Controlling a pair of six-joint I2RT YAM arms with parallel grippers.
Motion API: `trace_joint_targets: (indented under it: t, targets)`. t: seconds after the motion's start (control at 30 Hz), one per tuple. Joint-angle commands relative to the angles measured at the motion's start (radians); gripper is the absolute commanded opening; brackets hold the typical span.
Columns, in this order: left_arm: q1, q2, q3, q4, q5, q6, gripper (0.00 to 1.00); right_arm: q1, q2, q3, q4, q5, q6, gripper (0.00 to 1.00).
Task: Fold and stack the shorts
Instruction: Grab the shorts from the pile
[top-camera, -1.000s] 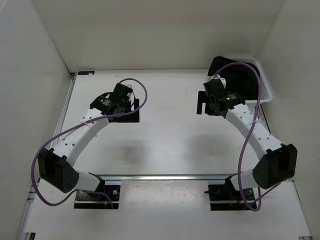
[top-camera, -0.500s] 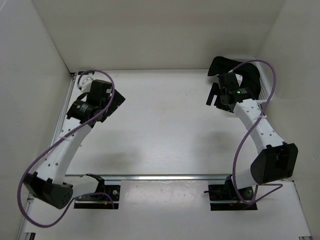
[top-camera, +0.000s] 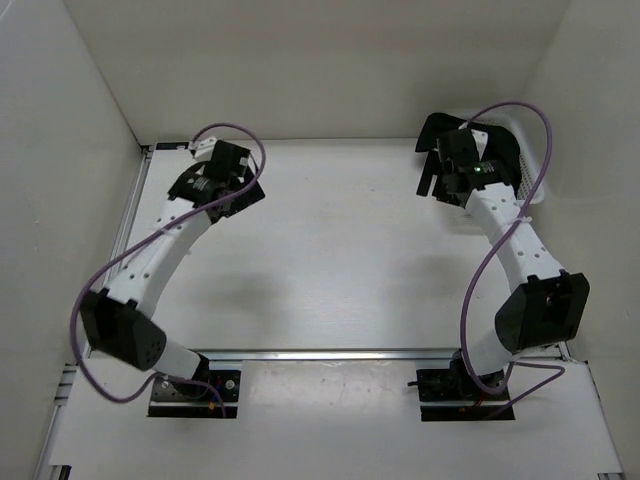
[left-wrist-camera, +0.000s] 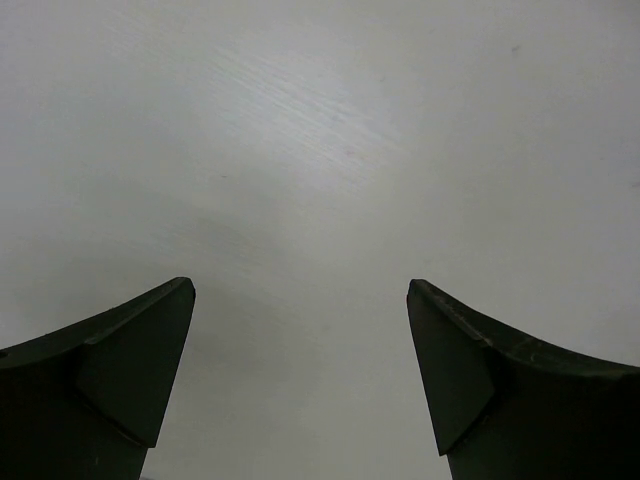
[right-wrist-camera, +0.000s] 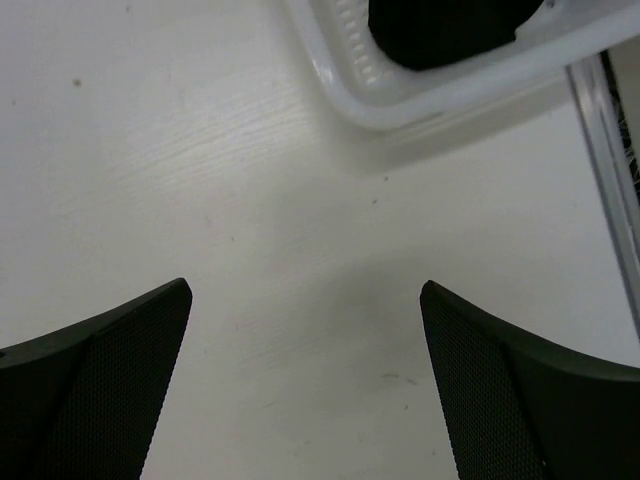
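Both arms reach out from the near edge over the white bench (top-camera: 330, 270), and the left pincer (left-wrist-camera: 300, 290) hangs wide open above it toward the far left, holding nothing. Over on the right, the right pincer (right-wrist-camera: 305, 290) is spread wide too, empty, hovering just short of the white basket (right-wrist-camera: 395, 100). And there in the far right corner are the black shorts (top-camera: 437, 130), bunched in that basket, one part seemingly draped over its left rim.

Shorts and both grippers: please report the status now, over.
Left gripper open, over bare table. Right gripper open, near the basket. Shorts in the basket, not held. Nothing seen blocking the way.
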Motion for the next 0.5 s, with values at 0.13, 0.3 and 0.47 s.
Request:
trace_joint_targets:
  t: [0.13, 0.3, 0.47]
  targets:
    - [-0.045, 0.182, 0.095, -0.162, -0.157, 0.252, 1.0, -0.113, 0.157, 0.243, 0.041, 0.063, -0.07, 1.0]
    - [-0.045, 0.184, 0.085, -0.11, -0.062, 0.275, 1.0, -0.231, 0.418, 0.564, -0.074, -0.086, -0.024, 1.0]
    - [-0.045, 0.193, 0.107, -0.096, -0.012, 0.315, 1.0, -0.305, 0.74, 0.919, -0.175, -0.159, -0.003, 1.0]
